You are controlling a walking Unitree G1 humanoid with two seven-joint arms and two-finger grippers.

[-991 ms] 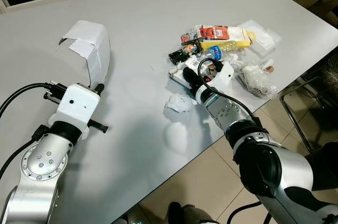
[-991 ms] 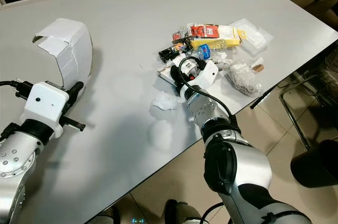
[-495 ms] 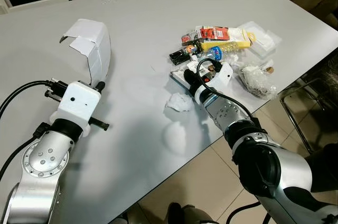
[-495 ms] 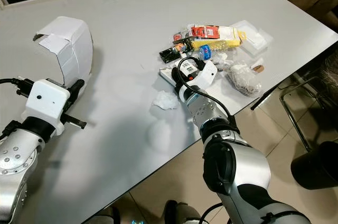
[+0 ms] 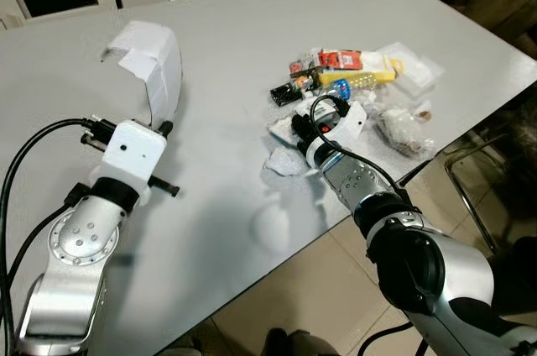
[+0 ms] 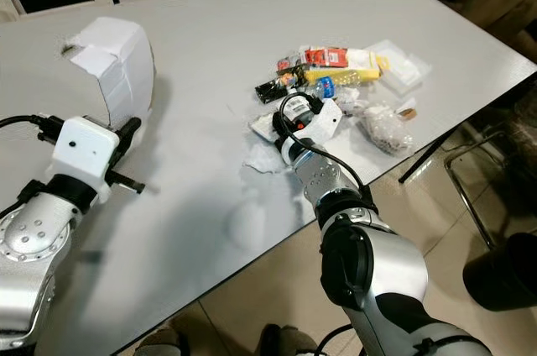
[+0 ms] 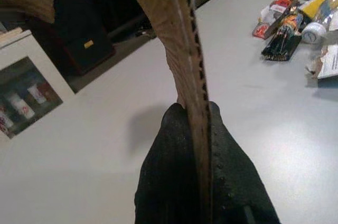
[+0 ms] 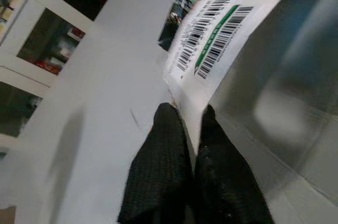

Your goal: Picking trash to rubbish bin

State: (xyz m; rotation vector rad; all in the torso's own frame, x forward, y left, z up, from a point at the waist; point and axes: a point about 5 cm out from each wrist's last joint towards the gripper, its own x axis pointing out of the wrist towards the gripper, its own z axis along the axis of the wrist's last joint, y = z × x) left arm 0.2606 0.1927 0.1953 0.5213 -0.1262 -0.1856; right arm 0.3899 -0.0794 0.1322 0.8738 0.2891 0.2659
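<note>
My left gripper (image 7: 193,114) is shut on the edge of a bent white cardboard piece (image 5: 153,55), which is held arched above the grey table (image 5: 218,20) at the left. My right gripper (image 8: 188,114) is shut on the corner of a flat white package with barcodes (image 8: 227,34), lying at the near edge of the trash pile (image 5: 352,79). In the left eye view the right gripper (image 5: 299,128) sits between that pile and a crumpled white tissue (image 5: 285,163).
The pile holds a red packet (image 5: 340,59), a yellow packet (image 5: 369,75), a blue-labelled bottle (image 5: 341,87), a black wrapper (image 5: 285,92) and a clear plastic bag (image 5: 403,131). The table's edge runs close behind my right arm. A chair frame (image 5: 482,192) stands on the floor at the right.
The view has shifted a little. My left arm has kept the cardboard piece roughly in place. The right gripper keeps its hold on the white package.
</note>
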